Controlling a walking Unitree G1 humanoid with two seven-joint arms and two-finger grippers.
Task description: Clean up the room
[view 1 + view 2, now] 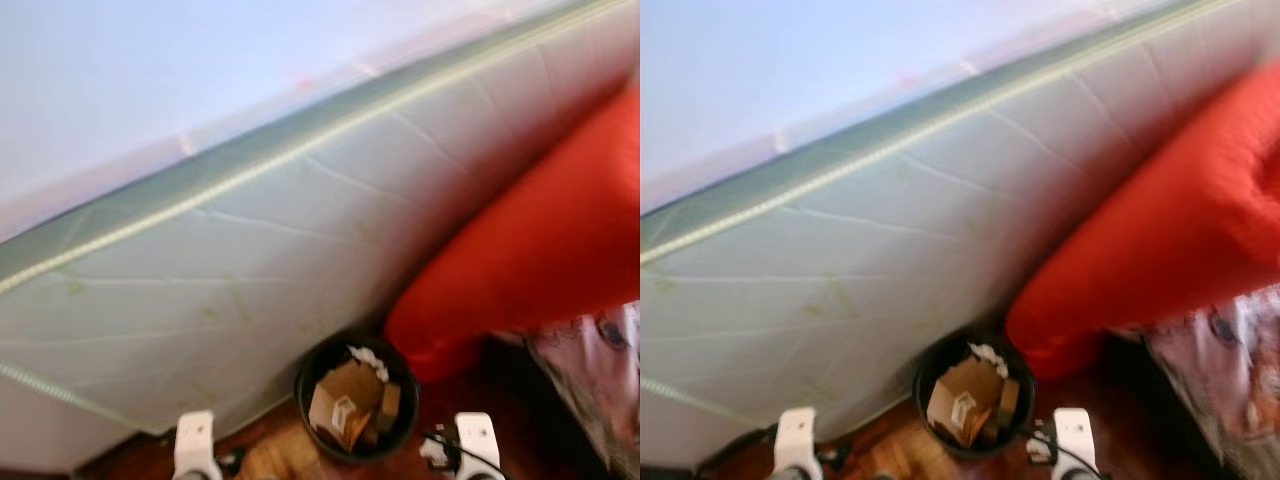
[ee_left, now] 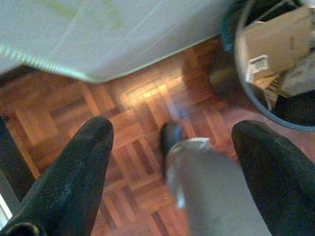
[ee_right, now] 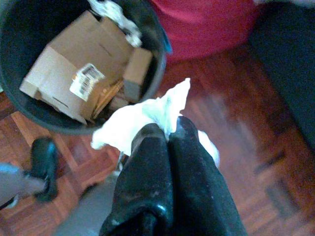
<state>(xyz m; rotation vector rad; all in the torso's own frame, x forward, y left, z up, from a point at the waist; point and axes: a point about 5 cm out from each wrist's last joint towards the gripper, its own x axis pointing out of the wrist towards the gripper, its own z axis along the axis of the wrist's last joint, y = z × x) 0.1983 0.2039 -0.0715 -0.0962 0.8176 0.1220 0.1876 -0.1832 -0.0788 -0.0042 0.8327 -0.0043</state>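
Observation:
A black round trash bin point(image 1: 355, 410) stands on the wood floor against the mattress, holding cardboard pieces point(image 3: 78, 73) and white paper scraps. In the right wrist view my right gripper point(image 3: 168, 135) is shut on a crumpled white tissue point(image 3: 142, 118), just beside the bin's rim point(image 3: 160, 46). My left gripper point(image 2: 172, 142) is open above the parquet floor, with the bin point(image 2: 275, 59) off to one side of it. Both wrists point(image 1: 195, 445) point(image 1: 475, 440) show at the bottom edge of the eye views, on either side of the bin.
A large pale mattress point(image 1: 250, 260) leans across the scene behind the bin. A red cushion point(image 1: 540, 240) rests to the right of the bin, with patterned fabric point(image 1: 595, 370) below it. Parquet floor point(image 2: 142, 108) lies beneath; my own legs and a foot point(image 2: 170, 140) show below the grippers.

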